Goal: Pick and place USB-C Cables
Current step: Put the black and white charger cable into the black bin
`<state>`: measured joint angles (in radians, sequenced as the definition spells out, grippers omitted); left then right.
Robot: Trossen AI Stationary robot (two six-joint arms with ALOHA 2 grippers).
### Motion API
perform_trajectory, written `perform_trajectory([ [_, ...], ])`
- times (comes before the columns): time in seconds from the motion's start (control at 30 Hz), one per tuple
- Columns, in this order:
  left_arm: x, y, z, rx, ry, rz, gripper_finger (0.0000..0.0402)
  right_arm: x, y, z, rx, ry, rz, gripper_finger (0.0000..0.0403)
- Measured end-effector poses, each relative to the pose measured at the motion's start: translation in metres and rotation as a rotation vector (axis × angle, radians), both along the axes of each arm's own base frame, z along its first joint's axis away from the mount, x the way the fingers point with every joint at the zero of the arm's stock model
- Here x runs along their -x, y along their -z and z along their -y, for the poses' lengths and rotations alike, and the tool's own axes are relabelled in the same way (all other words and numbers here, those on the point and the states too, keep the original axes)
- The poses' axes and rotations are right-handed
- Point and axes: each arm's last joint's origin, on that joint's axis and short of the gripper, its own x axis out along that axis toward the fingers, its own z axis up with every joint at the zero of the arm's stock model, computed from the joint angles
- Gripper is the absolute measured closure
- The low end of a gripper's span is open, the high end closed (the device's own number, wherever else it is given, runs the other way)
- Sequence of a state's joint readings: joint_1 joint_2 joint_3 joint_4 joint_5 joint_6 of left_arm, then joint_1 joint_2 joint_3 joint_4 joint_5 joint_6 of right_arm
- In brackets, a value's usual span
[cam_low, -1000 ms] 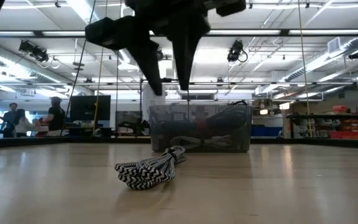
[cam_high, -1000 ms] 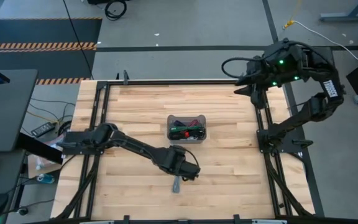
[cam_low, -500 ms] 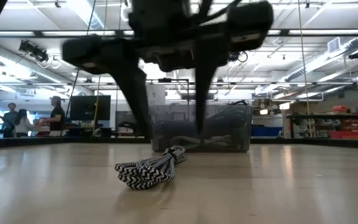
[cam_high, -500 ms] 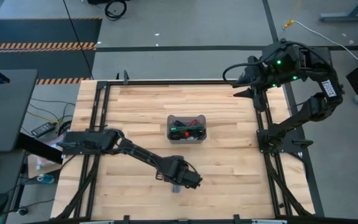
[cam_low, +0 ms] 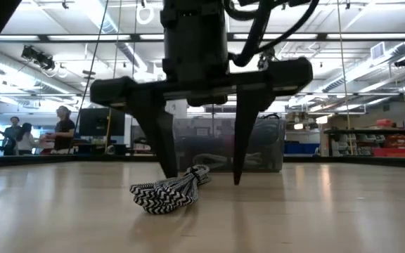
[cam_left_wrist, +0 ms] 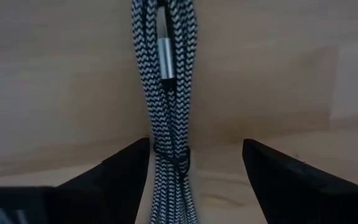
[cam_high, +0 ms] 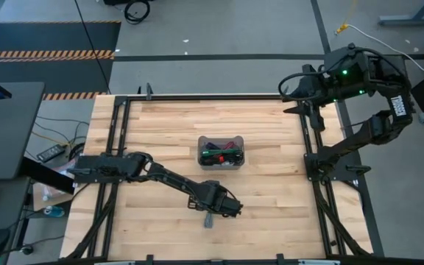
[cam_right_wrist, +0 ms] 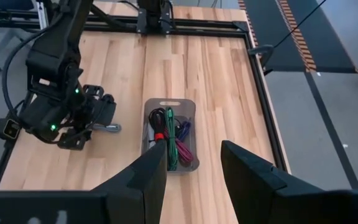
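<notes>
My left claw (cam_low: 201, 179) hangs released, straddling the black-and-white braided cable bundle (cam_low: 169, 190) on the wooden bench (cam_high: 271, 191), at six o'clock from the translucent grey bin (cam_high: 221, 152). Risk: one tip seems to touch the braid; closing off-centre could nudge it away. Right claw (cam_right_wrist: 191, 165), released, waits at two o'clock.

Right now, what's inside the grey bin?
The bin holds several bundled cables: a black one with a red tie, a green one, a maroon one and a purple one. Anything beneath them is covered.
</notes>
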<state>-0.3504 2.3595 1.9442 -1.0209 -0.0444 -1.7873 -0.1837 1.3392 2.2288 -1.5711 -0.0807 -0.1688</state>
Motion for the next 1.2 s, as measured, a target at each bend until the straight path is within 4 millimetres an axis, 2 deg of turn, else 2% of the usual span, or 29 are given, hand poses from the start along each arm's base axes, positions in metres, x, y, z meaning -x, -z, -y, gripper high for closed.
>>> perform_trajectory([
  [0.13, -0.001, 0.003, 0.0, 0.006, -0.001, -0.003, 0.0151, 0.004, -0.001, -0.001, 0.002, 0.001, 0.009, 0.0245],
  [0.23, -0.001, 0.006, 0.0, 0.004, 0.0, -0.017, 0.0184, 0.006, -0.002, -0.001, 0.002, 0.0, 0.015, 0.0245],
  [0.37, 0.002, 0.007, 0.0, 0.002, 0.018, -0.044, 0.0261, 0.008, -0.002, -0.001, 0.003, 0.001, 0.019, 0.0245],
  [0.5, 0.002, 0.008, 0.0, -0.003, 0.039, -0.052, 0.0367, 0.011, -0.003, -0.002, 0.005, 0.0, 0.026, 0.0245],
  [0.63, 0.002, 0.008, 0.0, -0.011, 0.098, -0.055, 0.0376, 0.013, -0.004, -0.002, 0.006, 0.001, 0.032, 0.0245],
  [0.77, 0.009, -0.003, -0.009, -0.028, 0.138, -0.101, 0.0376, 0.016, -0.004, -0.003, 0.007, 0.001, 0.038, 0.0245],
  [0.83, 0.016, -0.019, -0.017, -0.058, 0.152, -0.135, 0.0376, 0.017, -0.005, -0.003, 0.007, 0.001, 0.041, 0.0245],
  [1.07, 0.03, -0.117, -0.05, -0.276, 0.328, -0.098, 0.0376, 0.017, -0.005, -0.003, 0.007, 0.001, 0.039, 0.0245],
  [1.2, 0.033, -0.179, -0.078, -0.425, 0.543, 0.004, 0.0377, 0.014, -0.004, -0.001, 0.016, 0.02, 0.029, 0.0245],
])
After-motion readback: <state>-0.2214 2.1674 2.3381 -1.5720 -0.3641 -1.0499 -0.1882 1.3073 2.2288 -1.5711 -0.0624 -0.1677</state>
